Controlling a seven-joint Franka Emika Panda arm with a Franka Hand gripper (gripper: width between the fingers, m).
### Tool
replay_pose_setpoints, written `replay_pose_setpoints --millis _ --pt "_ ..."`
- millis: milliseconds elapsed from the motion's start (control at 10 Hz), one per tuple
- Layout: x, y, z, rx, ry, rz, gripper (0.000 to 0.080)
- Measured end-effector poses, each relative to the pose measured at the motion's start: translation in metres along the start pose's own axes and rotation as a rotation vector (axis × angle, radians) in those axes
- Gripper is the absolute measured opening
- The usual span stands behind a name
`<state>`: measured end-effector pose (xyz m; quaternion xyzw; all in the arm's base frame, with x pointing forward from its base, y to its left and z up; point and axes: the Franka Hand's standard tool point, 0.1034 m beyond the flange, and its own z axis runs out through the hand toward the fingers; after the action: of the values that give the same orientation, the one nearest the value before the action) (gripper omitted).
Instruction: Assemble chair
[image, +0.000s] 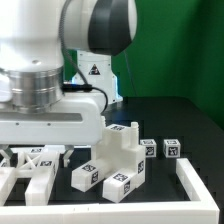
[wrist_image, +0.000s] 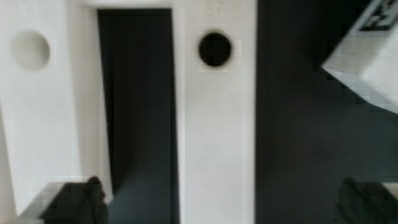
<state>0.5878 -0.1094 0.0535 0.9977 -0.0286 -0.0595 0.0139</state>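
Down low over the black table (image: 190, 115), toward the exterior view's left, with the big white robot arm (image: 95, 25) crowding the shot. Chair nowhere near built: loose parts only. Mid-table, a stepped white plastic block (image: 120, 150) carrying black-and-white tags. Just beside it, toward the exterior view's right, two small white tagged cubes (image: 172, 150), and longer white pieces with tagged ends in front. Under the arm, more white pieces, hard to read from outside.

Over to the wrist view: a white plastic slotted piece (wrist_image: 215, 130), two long bars with a round hole in each, only one of them dark, and a dark slot between. Gripper (wrist_image: 222, 200) spread wide and pinching nothing, dark fingertips (wrist_image: 75, 200) well apart with one bar lying between them.

Looks like lining up for a grab across that bar. Parallel flat sides, good for the pads, and jaws set generously wide to clear both edges on the way down. Not touching the piece but hovering above it.

Off to one side, a blurred corner of another white part (wrist_image: 365, 60), apart from the bar and worth avoiding. Next, by the look of it: lower squarely, close on the bar, no twisting. Risk: landing one finger on the neighbouring bar instead of in the slot.
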Motion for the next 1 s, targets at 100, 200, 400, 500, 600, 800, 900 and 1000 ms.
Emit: replay_pose_setpoints --millis 100,200,400,500,600,800,900,1000 --pt "-0.001 0.000 0.004 0.016 -0.014 0.014 0.0649" --pt "-0.003 0.002 0.008 0.042 -0.027 0.046 0.0649" --pt "-0.002 -0.004 0.010 0.041 -0.025 0.042 0.0649" --pt "-0.002 -0.003 0.010 0.041 -0.025 0.044 0.0649" --pt "-0.002 -0.003 0.010 0.041 -0.025 0.044 0.0649" --pt "0.003 0.001 0.012 0.026 0.001 -0.001 0.0649" --pt "0.002 0.004 0.016 0.024 -0.003 -0.006 0.0649" --pt "0.001 0.003 0.024 0.017 0.000 -0.007 0.0649"
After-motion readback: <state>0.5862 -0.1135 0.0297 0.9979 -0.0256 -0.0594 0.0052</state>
